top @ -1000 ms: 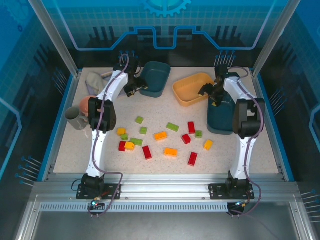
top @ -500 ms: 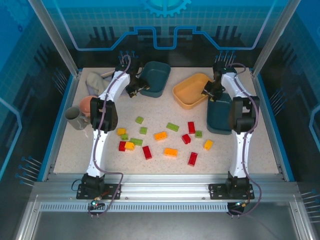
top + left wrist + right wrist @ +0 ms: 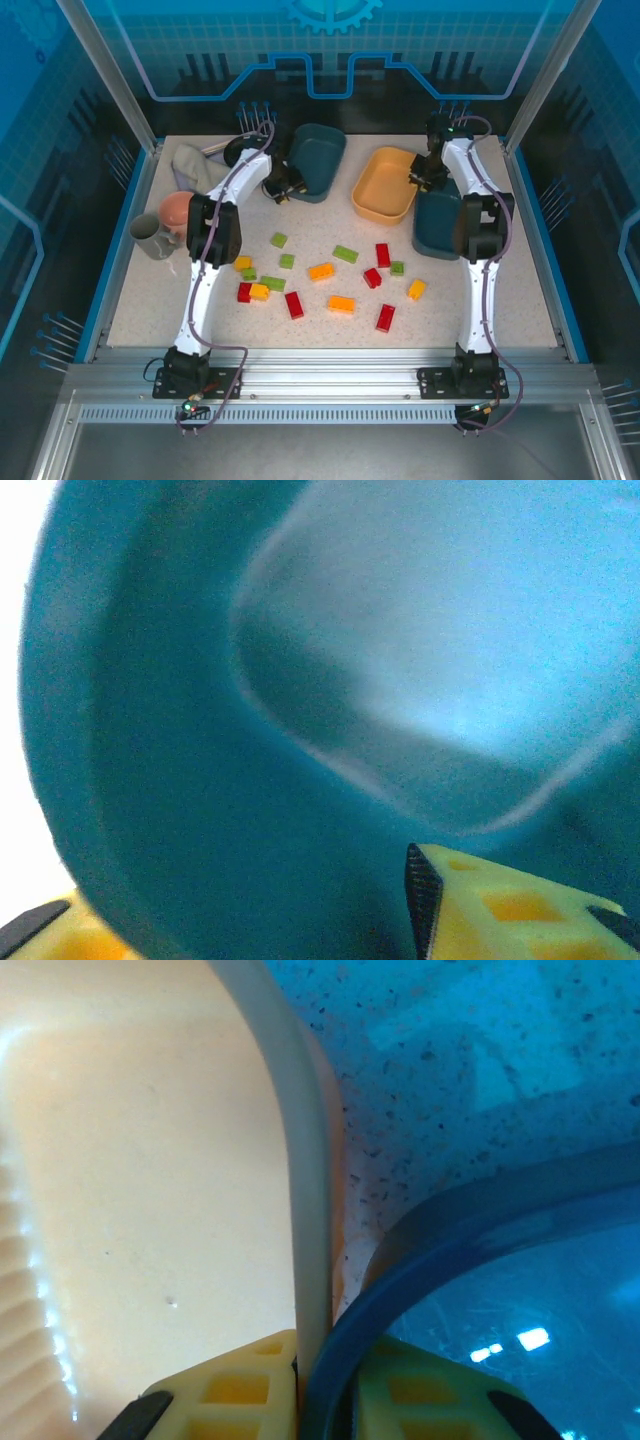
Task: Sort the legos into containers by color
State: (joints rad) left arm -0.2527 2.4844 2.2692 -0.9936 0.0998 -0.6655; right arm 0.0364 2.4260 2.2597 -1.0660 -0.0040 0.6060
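Note:
Red (image 3: 383,255), light green (image 3: 345,254) and orange (image 3: 321,271) legos lie scattered mid-table. At the back stand a dark teal tub (image 3: 318,158), a yellow-orange tub (image 3: 383,187) and a second dark teal tub (image 3: 438,230). My left gripper (image 3: 283,187) (image 3: 230,910) straddles the first teal tub's (image 3: 330,680) near-left wall, one finger outside and one inside, still closing on it. My right gripper (image 3: 420,178) (image 3: 325,1380) is shut where the yellow-orange tub's wall (image 3: 300,1210) and the other teal tub's rim (image 3: 450,1230) meet, pinching both.
A pink bowl (image 3: 175,210), a grey mug (image 3: 150,238), a grey cloth (image 3: 190,160) and a black pan (image 3: 236,150) crowd the back left. The two right-hand tubs touch. The blue frame edges the table.
The right gripper has closed; the left is still closing. The left one moved right and the teal tub turned with it. The yellow-orange tub swung round against the right teal tub as the right gripper shifted back.

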